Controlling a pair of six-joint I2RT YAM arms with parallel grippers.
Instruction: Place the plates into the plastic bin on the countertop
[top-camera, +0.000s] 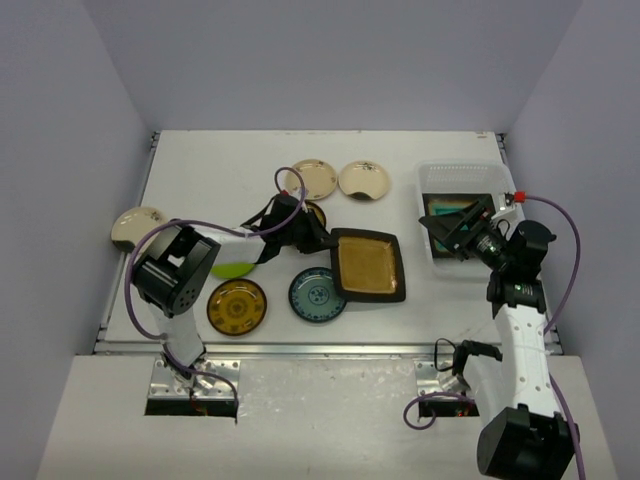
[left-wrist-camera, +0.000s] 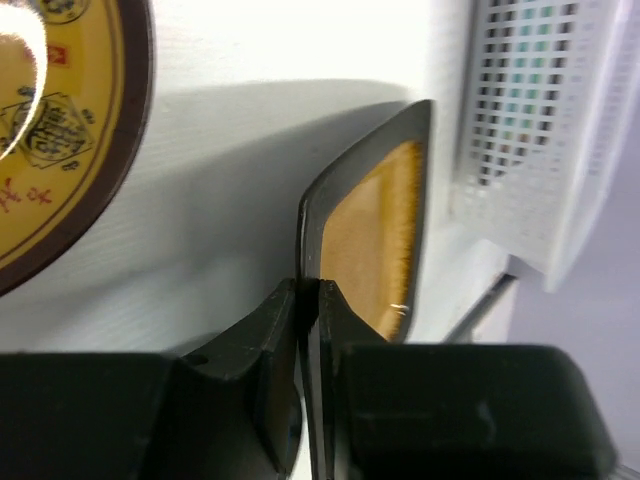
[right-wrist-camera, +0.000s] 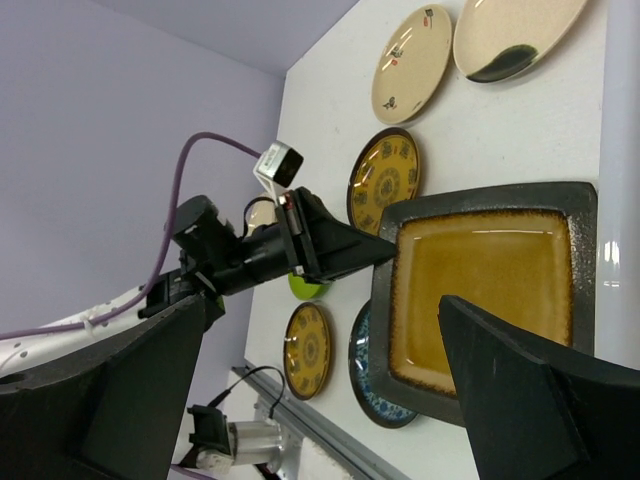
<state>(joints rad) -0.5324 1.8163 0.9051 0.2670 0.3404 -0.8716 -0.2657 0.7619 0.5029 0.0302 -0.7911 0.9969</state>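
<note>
Nine plates show: three cream plates (top-camera: 313, 179) (top-camera: 364, 180) (top-camera: 138, 226), two amber round plates (top-camera: 237, 306) (right-wrist-camera: 385, 180), one green plate (top-camera: 232, 269), one blue plate (top-camera: 318, 294), one amber square plate (top-camera: 368, 265) and one teal square plate (top-camera: 437, 208). There is one bin (top-camera: 455, 170), and there are two arms (top-camera: 180, 270) (top-camera: 520, 330).

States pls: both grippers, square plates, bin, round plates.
left gripper: shut on amber square plate's rim
right gripper: open, empty, over plastic bin
amber square plate: outside bin, rim pinched
teal square plate: in the bin
plastic bin: upright, one plate inside
round plates: loose on countertop, outside bin
</note>
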